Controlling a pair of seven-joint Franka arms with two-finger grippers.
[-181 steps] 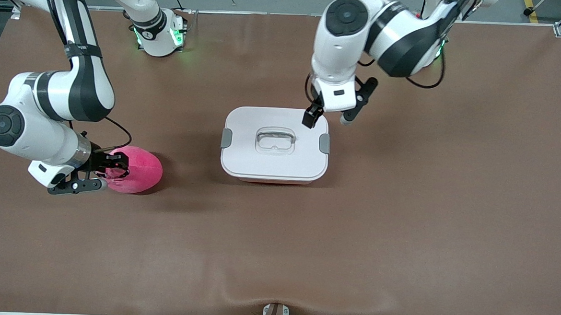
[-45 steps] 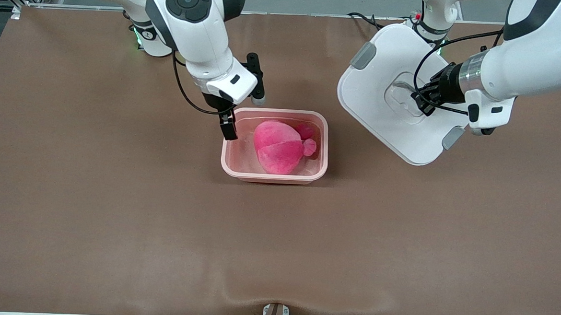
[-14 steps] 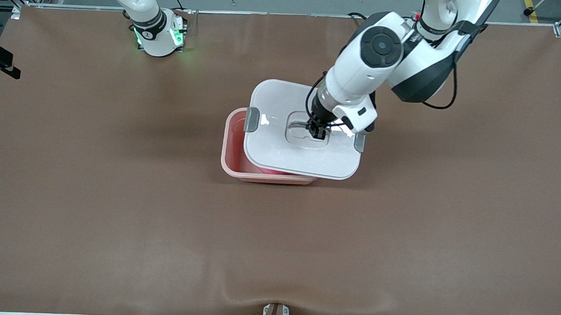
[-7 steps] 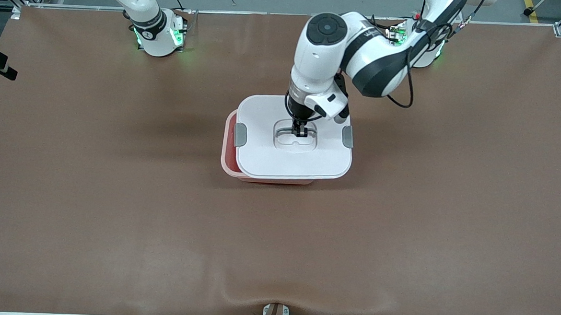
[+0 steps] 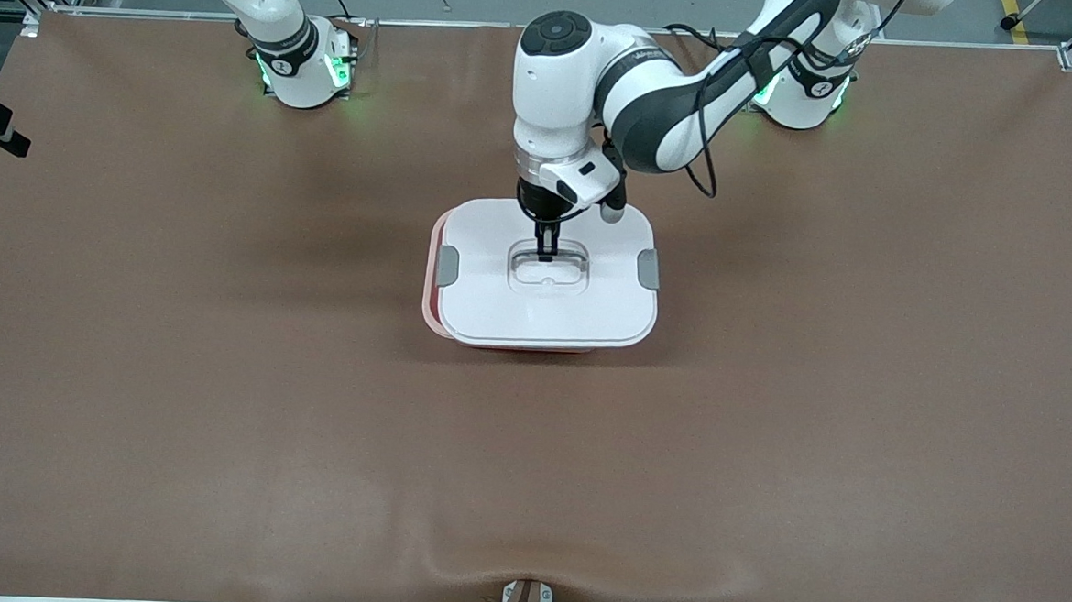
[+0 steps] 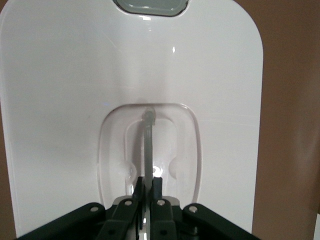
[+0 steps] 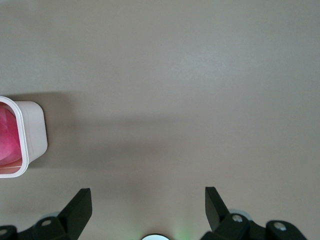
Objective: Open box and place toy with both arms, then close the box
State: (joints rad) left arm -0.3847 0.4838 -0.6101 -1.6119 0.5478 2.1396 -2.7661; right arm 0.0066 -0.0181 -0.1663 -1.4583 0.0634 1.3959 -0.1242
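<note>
Two hands: left hand [image 5: 546,249] pinches lid [image 5: 499,299] handle [image 6: 149,145]; right hand [image 7: 147,210] waits, spread.

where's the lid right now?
In the front view the lid sits over the box mid-table, offset toward the left arm's end, its handle pinched by the left tool.

left tool [image 5: 546,247] gripping lid [image 5: 548,275], over box [image 5: 430,302]

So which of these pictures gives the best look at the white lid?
The front view: it shows the whole lid, held by the left gripper over the pink box, not quite lined up. The left wrist view shows only part of it close up; the right wrist view shows none of it.
</note>
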